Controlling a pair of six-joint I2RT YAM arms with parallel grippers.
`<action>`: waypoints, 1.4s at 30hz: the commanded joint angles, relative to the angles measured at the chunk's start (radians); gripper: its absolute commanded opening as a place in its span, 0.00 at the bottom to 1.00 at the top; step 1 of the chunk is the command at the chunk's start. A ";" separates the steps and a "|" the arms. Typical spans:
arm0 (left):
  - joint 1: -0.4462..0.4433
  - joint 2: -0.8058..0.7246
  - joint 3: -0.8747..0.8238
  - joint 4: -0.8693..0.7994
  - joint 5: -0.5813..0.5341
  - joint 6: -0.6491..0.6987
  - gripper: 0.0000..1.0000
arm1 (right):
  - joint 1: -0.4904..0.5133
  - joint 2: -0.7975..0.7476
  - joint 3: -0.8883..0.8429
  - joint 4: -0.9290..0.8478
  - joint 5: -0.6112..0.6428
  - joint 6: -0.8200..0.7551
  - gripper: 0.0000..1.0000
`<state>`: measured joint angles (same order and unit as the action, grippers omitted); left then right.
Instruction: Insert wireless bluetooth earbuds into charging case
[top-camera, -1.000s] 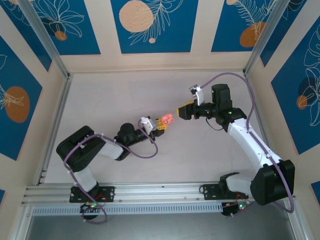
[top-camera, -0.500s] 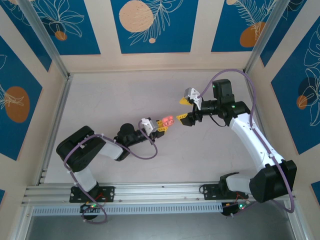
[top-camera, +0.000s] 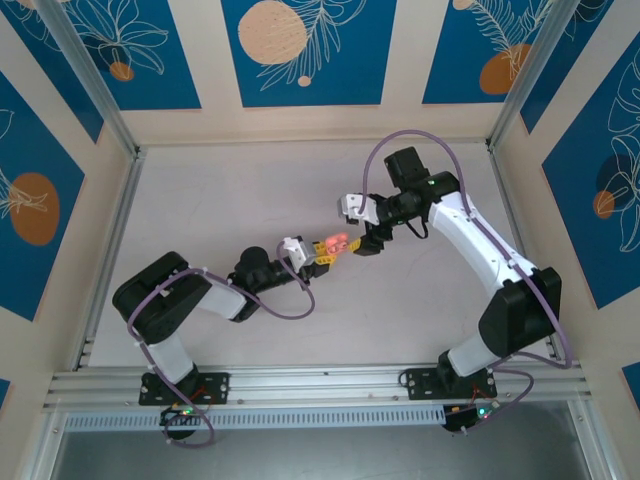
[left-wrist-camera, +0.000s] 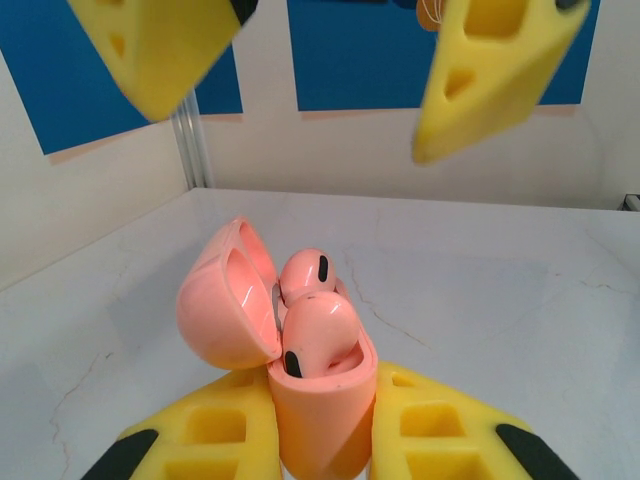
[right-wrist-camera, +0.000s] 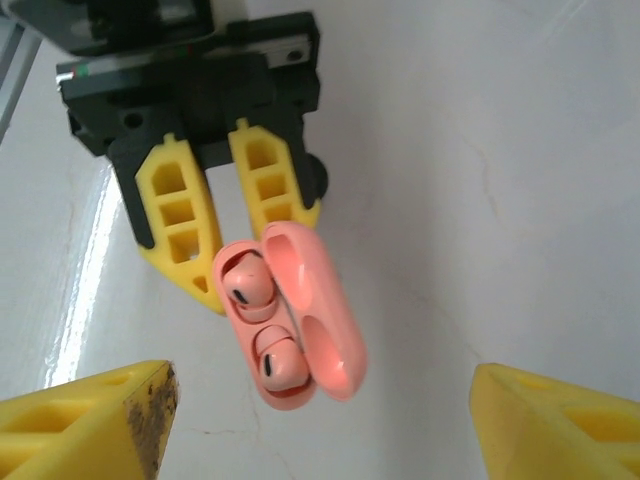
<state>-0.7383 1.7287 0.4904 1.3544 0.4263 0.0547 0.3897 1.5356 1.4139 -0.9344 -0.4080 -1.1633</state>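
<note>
Both pink earbuds (left-wrist-camera: 320, 320) seated in open charging case (left-wrist-camera: 320, 435), frame centre, clamped by left tool (left-wrist-camera: 318, 395); right tool (right-wrist-camera: 320, 395) gapes wide, empty; case not yet closed.

My left wrist camera: the open case is held between the fingers.

At the bottom I see my left gripper (left-wrist-camera: 322, 432), its yellow plastic fingers (left-wrist-camera: 225, 440) pressing from both sides on a glossy pink plastic charging case (left-wrist-camera: 318, 405), which stands upright. The rounded pink lid (left-wrist-camera: 222, 300) is tipped open to the left. Two pink earbuds (left-wrist-camera: 320, 325) with small black marks sit inside the case, one behind the other. Above, the right gripper (left-wrist-camera: 330, 60) hangs with its two yellow fingers (left-wrist-camera: 495, 65) spread wide, a little blurred and not touching the case. Behind lies the white marbled table (left-wrist-camera: 490, 285), a metal post (left-wrist-camera: 186, 150) and blue wall panels (left-wrist-camera: 360, 55).
</note>
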 joint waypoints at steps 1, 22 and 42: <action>-0.013 -0.008 0.010 0.050 0.029 0.007 0.10 | 0.019 0.030 0.050 -0.067 0.002 -0.060 0.77; -0.013 0.002 0.023 0.052 0.014 0.007 0.10 | 0.079 0.144 0.065 -0.089 0.026 -0.075 0.72; -0.012 -0.001 0.023 0.044 0.004 0.014 0.10 | 0.073 -0.082 -0.124 -0.028 0.009 -0.018 0.63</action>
<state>-0.7448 1.7290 0.4965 1.3540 0.4362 0.0597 0.4618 1.5227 1.3380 -0.9527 -0.3538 -1.2057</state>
